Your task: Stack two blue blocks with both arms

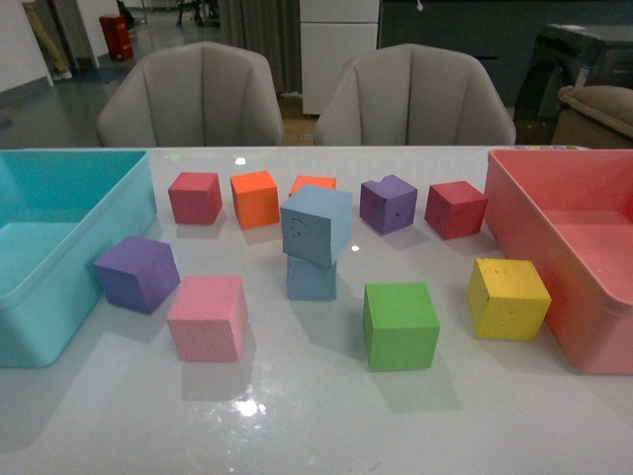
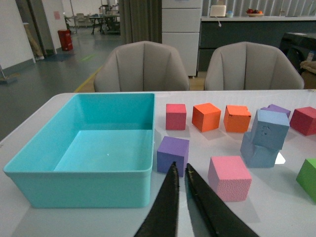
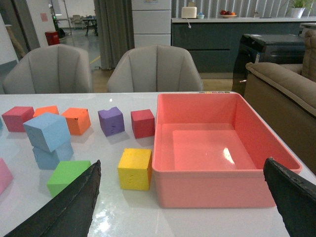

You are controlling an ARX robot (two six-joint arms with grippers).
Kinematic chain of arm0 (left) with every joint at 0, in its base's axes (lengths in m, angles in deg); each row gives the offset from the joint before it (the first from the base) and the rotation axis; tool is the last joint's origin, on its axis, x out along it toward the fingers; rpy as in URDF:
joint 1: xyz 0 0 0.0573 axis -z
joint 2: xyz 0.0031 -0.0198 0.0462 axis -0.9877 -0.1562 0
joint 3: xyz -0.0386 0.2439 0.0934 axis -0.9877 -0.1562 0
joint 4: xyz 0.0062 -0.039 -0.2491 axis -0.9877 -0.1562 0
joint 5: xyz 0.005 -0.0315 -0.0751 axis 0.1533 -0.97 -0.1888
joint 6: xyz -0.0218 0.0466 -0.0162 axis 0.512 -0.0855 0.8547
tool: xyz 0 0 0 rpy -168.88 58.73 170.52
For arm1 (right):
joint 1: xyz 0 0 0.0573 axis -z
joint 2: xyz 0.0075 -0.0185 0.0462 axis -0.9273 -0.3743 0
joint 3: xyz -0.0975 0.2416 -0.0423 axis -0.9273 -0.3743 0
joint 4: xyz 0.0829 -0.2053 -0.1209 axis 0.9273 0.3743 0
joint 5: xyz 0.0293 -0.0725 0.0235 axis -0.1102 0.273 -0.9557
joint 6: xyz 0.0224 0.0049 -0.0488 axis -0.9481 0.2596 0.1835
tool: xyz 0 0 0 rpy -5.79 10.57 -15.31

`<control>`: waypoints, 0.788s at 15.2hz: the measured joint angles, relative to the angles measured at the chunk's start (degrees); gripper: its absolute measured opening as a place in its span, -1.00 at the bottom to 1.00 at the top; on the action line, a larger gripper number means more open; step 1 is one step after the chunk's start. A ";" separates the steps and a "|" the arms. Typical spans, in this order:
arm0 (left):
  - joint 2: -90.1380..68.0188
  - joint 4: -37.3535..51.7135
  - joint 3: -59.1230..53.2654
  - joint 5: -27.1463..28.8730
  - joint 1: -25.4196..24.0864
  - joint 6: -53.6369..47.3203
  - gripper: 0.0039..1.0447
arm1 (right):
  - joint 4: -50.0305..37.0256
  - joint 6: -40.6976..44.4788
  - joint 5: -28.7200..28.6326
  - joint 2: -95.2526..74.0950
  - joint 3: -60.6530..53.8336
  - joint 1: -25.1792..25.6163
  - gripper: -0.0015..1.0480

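Two pale blue blocks stand stacked at the table's middle: the upper blue block (image 1: 316, 224) sits twisted on the lower blue block (image 1: 312, 279). The left wrist view shows the same pair, upper (image 2: 270, 129) over lower (image 2: 256, 152), and so does the right wrist view, upper (image 3: 47, 131) over lower (image 3: 52, 157). Neither arm shows in the front view. My left gripper (image 2: 178, 169) is shut and empty, near a purple cube (image 2: 173, 153) and well away from the stack. My right gripper (image 3: 182, 170) is open wide and empty, in front of the pink bin (image 3: 217, 190).
A teal bin (image 1: 30, 327) stands at the left, a pink bin (image 1: 554, 267) at the right. Around the stack lie red (image 1: 195, 197), orange (image 1: 255, 198), purple (image 1: 388, 204), dark red (image 1: 455, 209), purple (image 1: 137, 273), pink (image 1: 208, 318), green (image 1: 400, 325) and yellow (image 1: 507, 298) cubes.
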 joint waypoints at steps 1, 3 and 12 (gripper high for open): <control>-0.02 0.00 0.00 -0.02 0.00 0.00 -0.64 | 0.00 0.00 0.00 0.00 0.00 0.00 0.87; 0.00 0.00 0.00 -0.02 0.00 0.00 -0.12 | 0.00 0.00 -0.02 0.00 0.00 0.00 0.88; -0.02 0.00 0.00 -0.02 0.00 -0.09 0.88 | 0.00 0.00 0.00 0.00 0.00 0.00 0.87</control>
